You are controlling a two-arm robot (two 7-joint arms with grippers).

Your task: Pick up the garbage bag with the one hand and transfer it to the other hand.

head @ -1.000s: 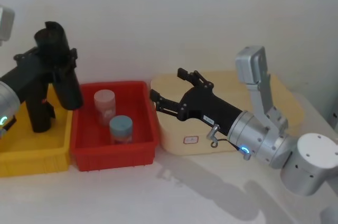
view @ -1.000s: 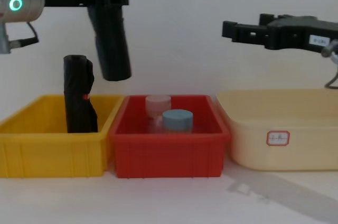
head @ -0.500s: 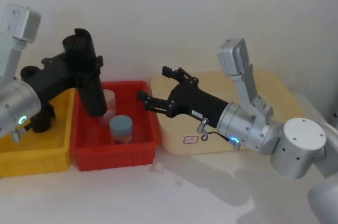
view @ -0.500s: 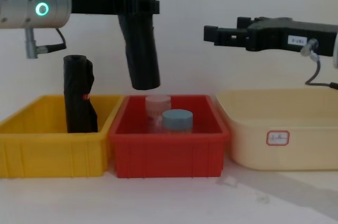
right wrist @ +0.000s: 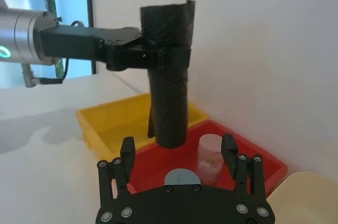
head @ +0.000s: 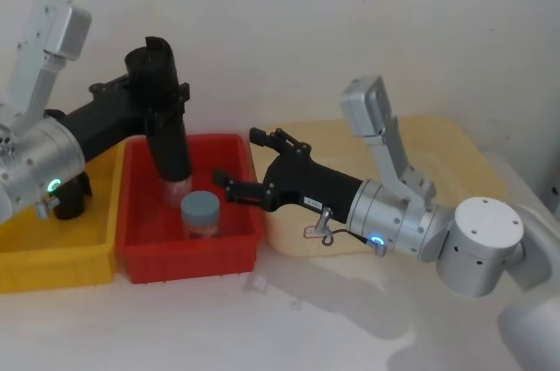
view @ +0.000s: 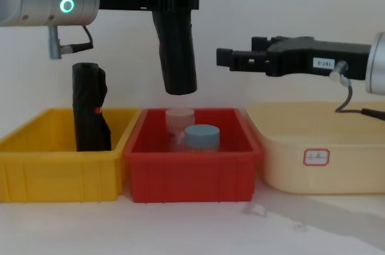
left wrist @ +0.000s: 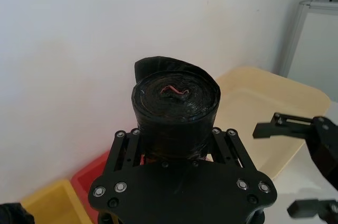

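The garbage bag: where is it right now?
In the chest view the garbage bag hangs nearly upright in the left gripper, left of centre, above the red bin; the open right gripper is just to its right, apart.

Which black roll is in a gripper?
The plain garbage bag, clamped by the left gripper above the red bin; the red-marked roll stands in the yellow bin.

Garbage bag [view: 174, 44] moved right over red bin [view: 192, 168]; right hand [head: 236, 159] approached.
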